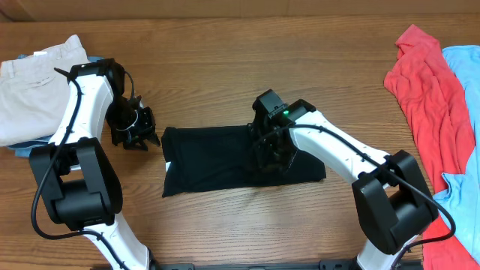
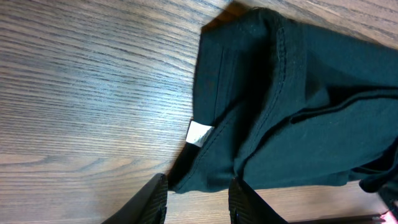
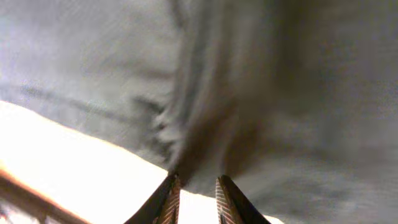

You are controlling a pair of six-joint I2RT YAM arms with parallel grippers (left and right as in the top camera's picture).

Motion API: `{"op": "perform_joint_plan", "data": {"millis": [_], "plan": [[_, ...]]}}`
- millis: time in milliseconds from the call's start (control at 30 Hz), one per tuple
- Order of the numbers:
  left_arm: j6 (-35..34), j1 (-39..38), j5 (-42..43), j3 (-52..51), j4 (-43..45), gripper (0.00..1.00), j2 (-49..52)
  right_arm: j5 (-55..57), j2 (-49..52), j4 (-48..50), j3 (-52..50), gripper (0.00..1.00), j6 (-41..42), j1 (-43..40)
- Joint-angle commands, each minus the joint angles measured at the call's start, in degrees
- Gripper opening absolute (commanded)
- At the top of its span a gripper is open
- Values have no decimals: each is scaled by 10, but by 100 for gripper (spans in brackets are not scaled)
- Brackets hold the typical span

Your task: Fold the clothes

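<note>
**Black garment lies folded crosswise, right claw above it**

From overhead, the black garment (image 1: 217, 159) lies folded into a rough, flat rectangle on the wooden table (image 1: 240, 52). It is plain and matte, with a small pale fleck at its left edge. Its long axis runs side to side, from just right of the left claw (image 1: 136, 133) to a little past the right claw (image 1: 271, 156). The left claw hangs just off the garment's left end, clear of the cloth, with its fingers spread. The right claw is above the garment's right half. Beige trousers (image 1: 34, 82) lie beyond the left claw on its outer side. A coral-red garment (image 1: 424, 97) and a light blue garment (image 1: 465, 82) lie well apart from the right claw, on its outer side.

In the left wrist view, the left claw (image 2: 196, 205) stands parted with nothing between its fingers (image 2: 152, 202). Just ahead of them is the garment's (image 2: 298, 106) stitched, layered edge, with a white label (image 2: 199, 134) on the hem.

In the right wrist view, the right claw (image 3: 194, 199) is nearly closed. Fabric (image 3: 261, 93) fills the frame ahead, and its wrinkles lie beyond the parted tips, so the claw is not gripping the cloth.
</note>
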Motion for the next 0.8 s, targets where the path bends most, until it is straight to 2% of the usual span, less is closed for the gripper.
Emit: {"op": "perform_joint_plan", "data": {"millis": [0, 267, 433, 633, 767], "plan": [[0, -4, 7, 10, -2, 38, -17, -44, 1, -4, -5, 24, -49, 2], [12, -5, 18, 10, -15, 42, -17, 60, -2, -39, 37, 20, -9, -16], [116, -5, 97, 9, -5, 47, -17, 114, -10, -82, 111, 21, 3, -25], [165, -23, 89, -5, 22, 52, -17, 118, -10, -86, 127, 23, 2, -35], [165, -50, 42, -41, 63, 55, -17, 123, -10, -88, 126, 23, 2, -45]]}}
